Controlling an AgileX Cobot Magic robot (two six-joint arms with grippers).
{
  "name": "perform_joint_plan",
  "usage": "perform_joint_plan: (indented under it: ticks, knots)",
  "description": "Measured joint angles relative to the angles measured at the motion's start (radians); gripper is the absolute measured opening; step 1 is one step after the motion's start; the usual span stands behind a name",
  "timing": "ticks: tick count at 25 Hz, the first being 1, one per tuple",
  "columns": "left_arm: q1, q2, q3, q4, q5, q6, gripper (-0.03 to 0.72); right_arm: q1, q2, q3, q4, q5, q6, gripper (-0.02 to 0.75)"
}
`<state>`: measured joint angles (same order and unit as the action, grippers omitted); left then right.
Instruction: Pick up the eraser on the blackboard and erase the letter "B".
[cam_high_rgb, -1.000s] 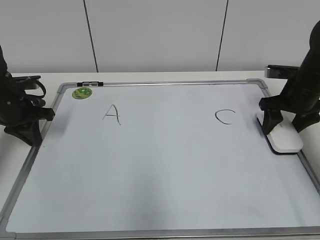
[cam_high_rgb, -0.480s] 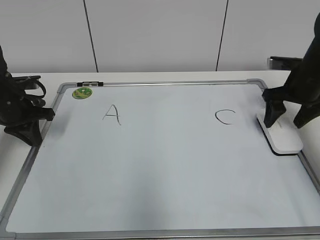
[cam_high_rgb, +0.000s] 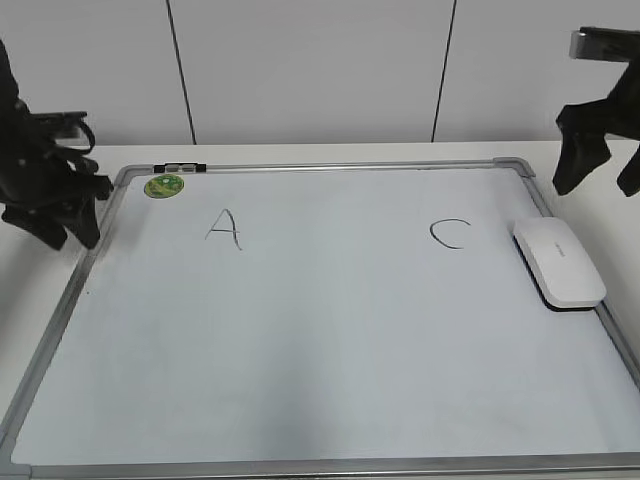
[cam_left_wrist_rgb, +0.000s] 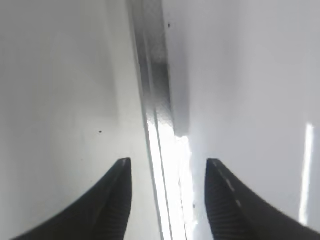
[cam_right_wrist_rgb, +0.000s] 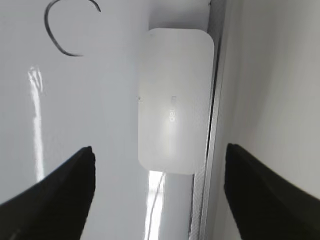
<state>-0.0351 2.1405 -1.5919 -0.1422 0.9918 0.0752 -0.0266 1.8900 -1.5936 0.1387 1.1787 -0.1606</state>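
The white eraser (cam_high_rgb: 559, 262) lies flat on the whiteboard (cam_high_rgb: 320, 340) at its right edge, beside the black "C" (cam_high_rgb: 449, 234); it also shows in the right wrist view (cam_right_wrist_rgb: 174, 119). A black "A" (cam_high_rgb: 224, 228) is at the left. No letter "B" shows between them; that part of the board is blank. My right gripper (cam_high_rgb: 600, 160) is open and empty, raised above the board's far right corner, apart from the eraser; its jaws (cam_right_wrist_rgb: 160, 192) frame the eraser from above. My left gripper (cam_high_rgb: 60, 215) is open and empty over the board's left frame (cam_left_wrist_rgb: 159, 125).
A round green sticker (cam_high_rgb: 164, 185) sits at the board's far left corner, with a small black clip (cam_high_rgb: 180, 166) on the top frame. The board lies on a white table (cam_high_rgb: 30, 290) with a grey panelled wall behind.
My right gripper has let go of the eraser and risen up and to the right, leaving the eraser on the board. My left gripper has lifted a little.
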Motion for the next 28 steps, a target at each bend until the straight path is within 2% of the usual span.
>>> perform_joint_plan:
  ticks: [5, 15, 20, 28]
  knots:
    - [0.0, -0.009, -0.167, 0.005, 0.194, 0.001, 0.369, 0.0, -0.094, 0.0, 0.011, 0.038, -0.008, 0.595]
    - [-0.039, -0.324, -0.165, -0.039, 0.233, 0.001, 0.369, 0.0, -0.384, 0.077, 0.017, 0.056, -0.026, 0.595]
    - [-0.05, -0.548, -0.058, -0.049, 0.239, 0.003, 0.369, 0.0, -0.568, 0.171, 0.017, 0.064, -0.027, 0.594]
    - [-0.05, -0.942, 0.231, -0.049, 0.256, 0.002, 0.369, 0.0, -0.916, 0.44, -0.055, 0.068, -0.033, 0.594]
